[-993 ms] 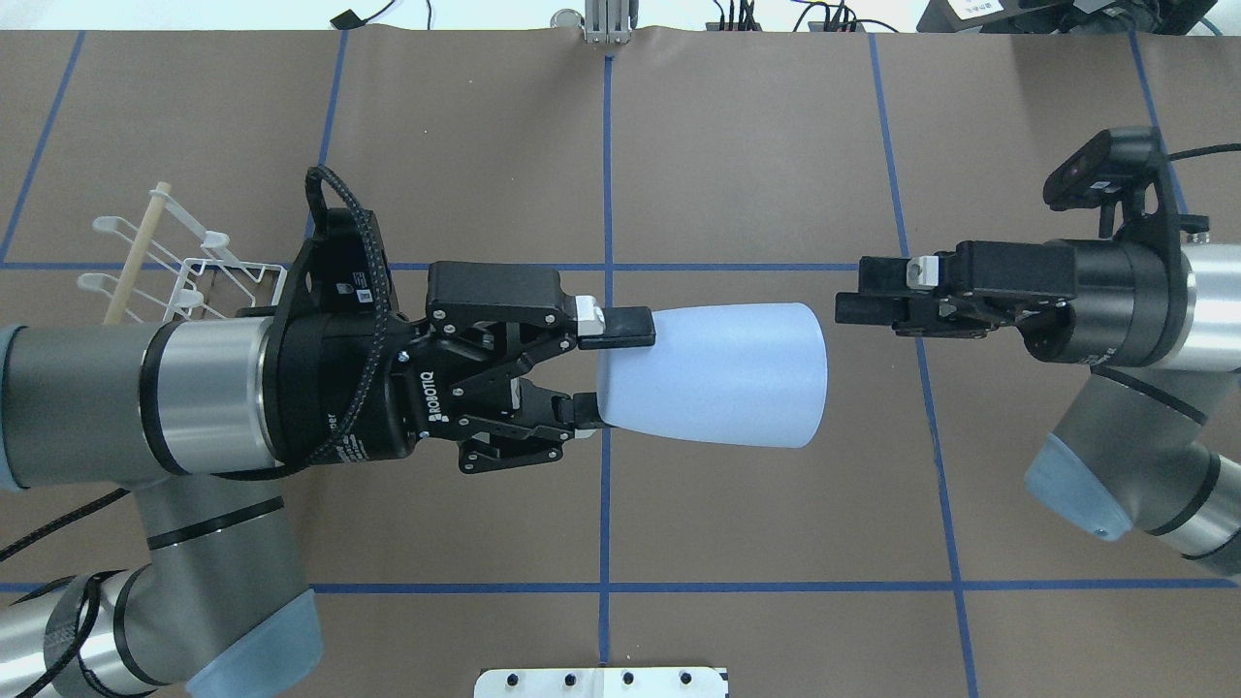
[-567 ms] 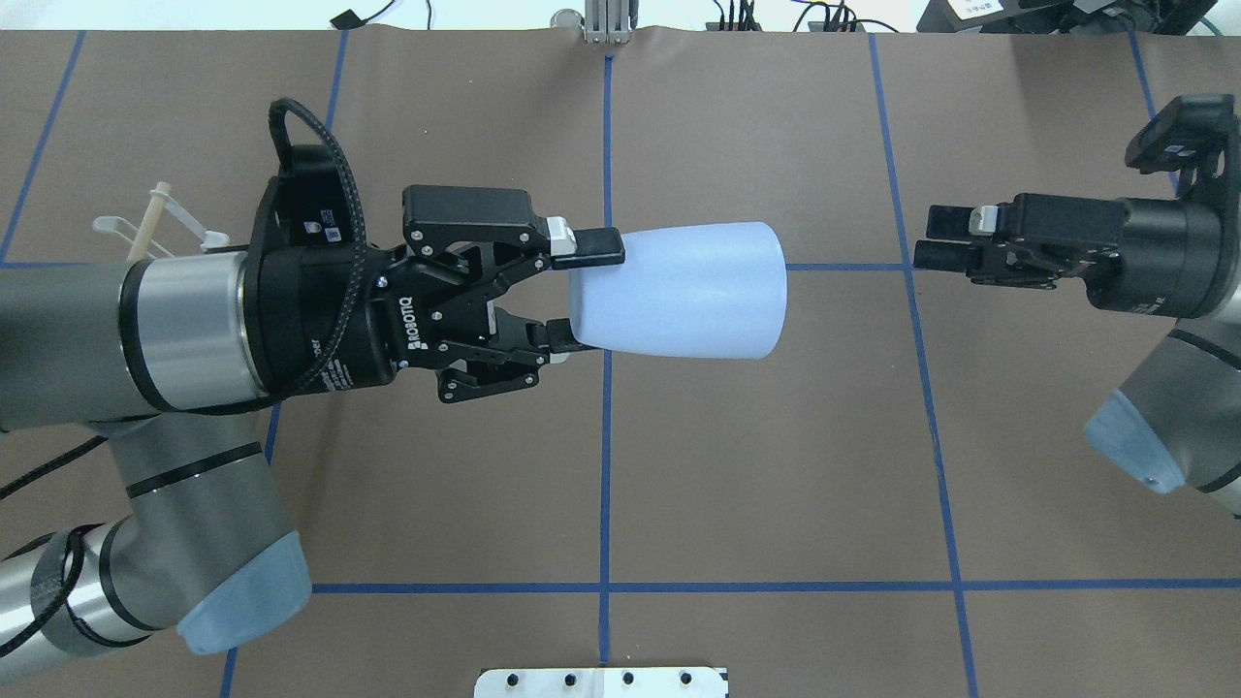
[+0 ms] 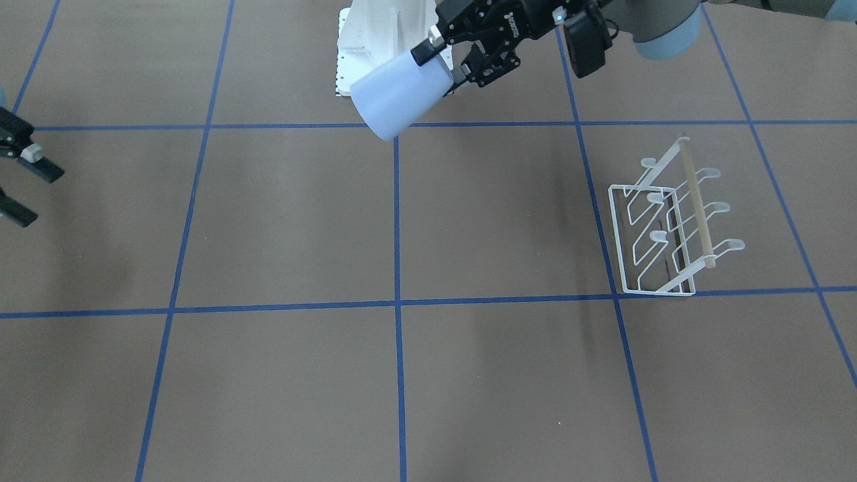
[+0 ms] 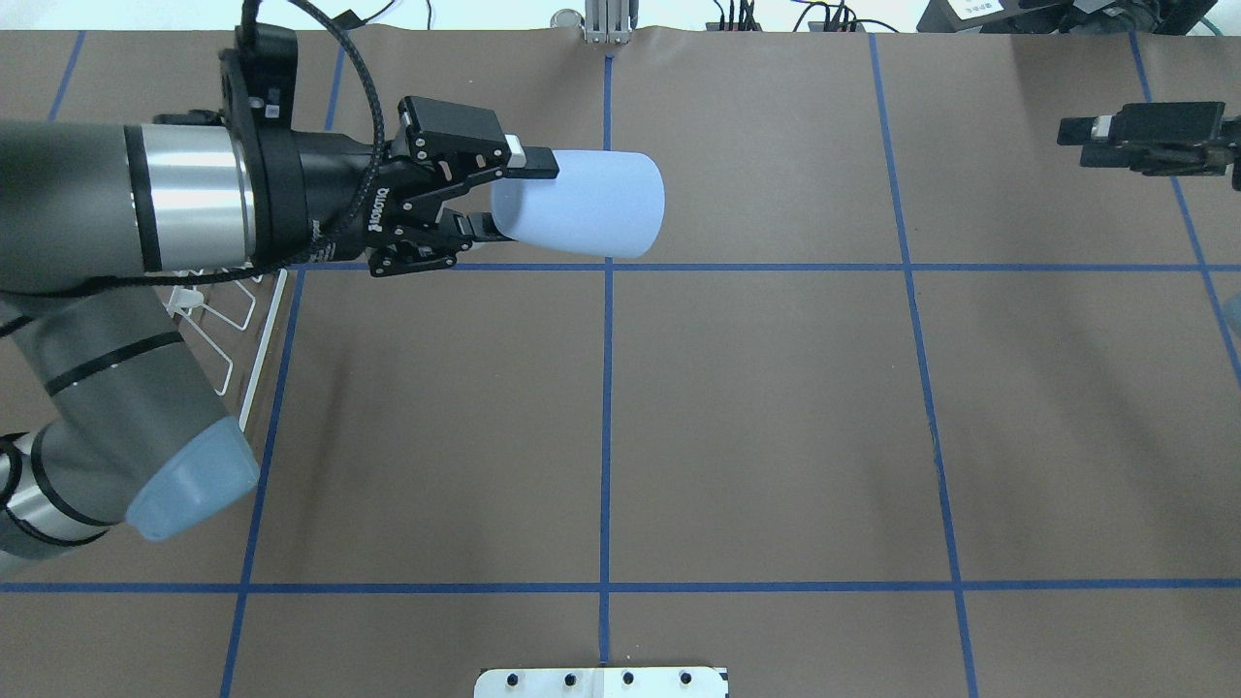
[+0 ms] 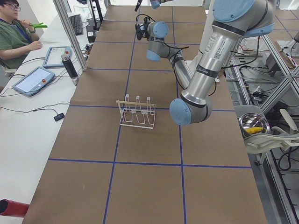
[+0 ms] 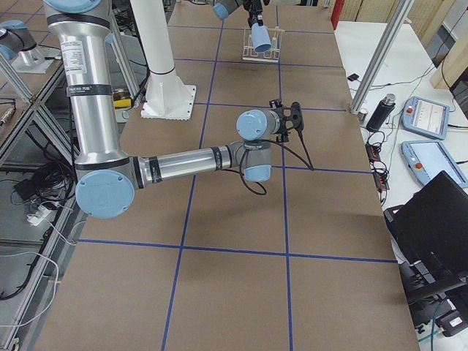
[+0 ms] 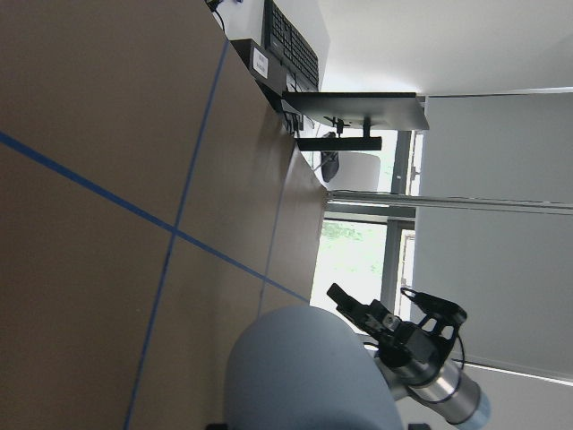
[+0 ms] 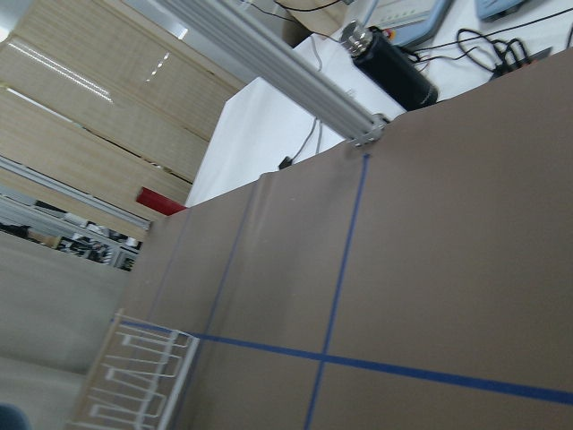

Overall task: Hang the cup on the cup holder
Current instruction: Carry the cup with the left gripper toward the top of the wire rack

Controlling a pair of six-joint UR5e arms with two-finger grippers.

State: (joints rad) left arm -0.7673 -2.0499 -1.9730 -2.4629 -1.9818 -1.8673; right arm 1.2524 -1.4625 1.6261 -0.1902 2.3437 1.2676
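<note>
- I see a big brown table with blue tape lines that cut it into squares.
- The cup holder stands on the table, on the robot's left side. It is white wire with a wooden stick along the top. No cup is on its prongs.
- From above, the left arm covers most of the cup holder, and only a few wires peek out under it.
- The left gripper is up in the air, just past the cup holder toward the middle of the table. Its two fingers are squeezed onto the narrow end of the cup.
- The cup is light blue. It lies on its side in the air, and its wide end points away from the cup holder. It does not touch the cup holder or the table.
- The robot's white base sits at the table edge, well apart from the cup holder.
- The right gripper is very far from the cup holder, at the other end of the table. Its fingers are spread apart, and there is nothing between them.
</note>
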